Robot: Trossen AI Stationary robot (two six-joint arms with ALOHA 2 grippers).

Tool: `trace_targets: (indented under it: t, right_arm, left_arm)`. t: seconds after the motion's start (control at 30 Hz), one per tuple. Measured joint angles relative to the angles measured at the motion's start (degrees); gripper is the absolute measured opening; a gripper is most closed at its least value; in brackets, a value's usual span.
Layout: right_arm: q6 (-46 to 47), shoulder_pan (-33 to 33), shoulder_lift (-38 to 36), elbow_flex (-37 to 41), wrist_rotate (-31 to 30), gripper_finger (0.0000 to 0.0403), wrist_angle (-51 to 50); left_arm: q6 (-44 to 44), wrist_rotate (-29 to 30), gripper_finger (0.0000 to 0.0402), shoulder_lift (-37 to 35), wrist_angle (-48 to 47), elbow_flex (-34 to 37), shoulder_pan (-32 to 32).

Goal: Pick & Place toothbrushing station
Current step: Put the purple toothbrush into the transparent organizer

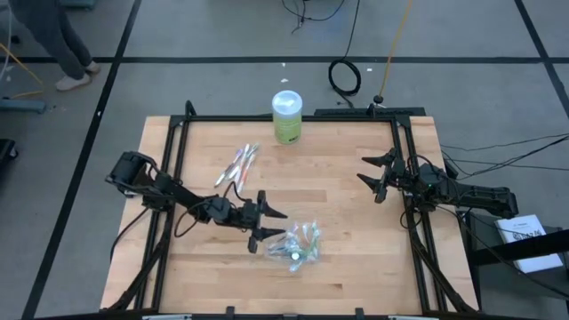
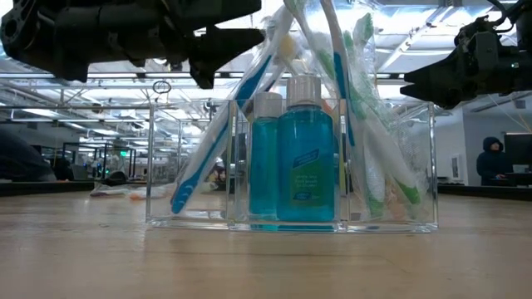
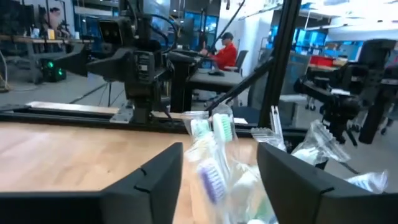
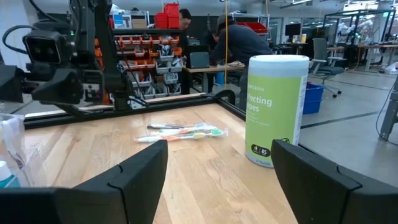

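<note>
The toothbrushing station (image 1: 307, 255) is a clear box (image 2: 416, 166) standing on the table near its front middle. It holds two blue bottles (image 2: 305, 158) and several wrapped toothbrushes (image 2: 208, 158) that lean out of its top. My left gripper (image 1: 277, 224) reaches in level from the table's left and is open. In the left wrist view its fingers (image 3: 155, 180) stand on either side of the wrapped toothbrush heads (image 3: 214, 134), and no touch shows. My right gripper (image 1: 369, 173) waits open at the table's right edge, far from the station.
A green-and-white wipes canister (image 1: 287, 116) stands at the far middle edge. Several loose toothbrushes (image 1: 238, 166) lie on the wood left of centre, behind my left arm. Black frame rails (image 1: 178, 151) run along the table's sides. A person (image 1: 53, 40) stands on the floor at far left.
</note>
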State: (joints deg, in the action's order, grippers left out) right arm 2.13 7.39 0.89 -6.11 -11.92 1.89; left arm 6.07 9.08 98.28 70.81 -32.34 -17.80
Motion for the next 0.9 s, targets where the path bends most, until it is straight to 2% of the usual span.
trace_targets:
  t: [0.13,0.3,0.4,0.73,0.8,0.9]
  right_arm:
    - [0.0,0.0,0.0,0.0,0.0,0.0279,0.0]
    - [0.0,0.0,0.0,0.0,0.0,0.0279,0.0]
    - [0.0,0.0,0.0,0.0,0.0,0.0279,0.0]
    - [0.0,0.0,0.0,0.0,0.0,0.0279,0.0]
    - [0.0,0.0,0.0,0.0,0.0,0.0279,0.0]
    - [0.0,0.0,0.0,0.0,0.0,0.0279,0.0]
  left_arm:
    - [-2.6,0.0,0.0237,-2.2,-0.3,0.0,-0.2]
    - [-5.7,1.3,0.0247,-7.0,-2.2,0.0,-0.2]
    - [-6.9,7.5,0.0248,-12.1,-7.7,0.0,-0.2]
    - [-7.3,35.9,0.0248,-30.9,-33.9,0.0,0.1]
    - [-6.6,39.6,0.0248,-33.5,-37.4,0.0,1.0]
    - [-3.2,42.2,0.0248,-36.1,-44.3,0.0,3.6]
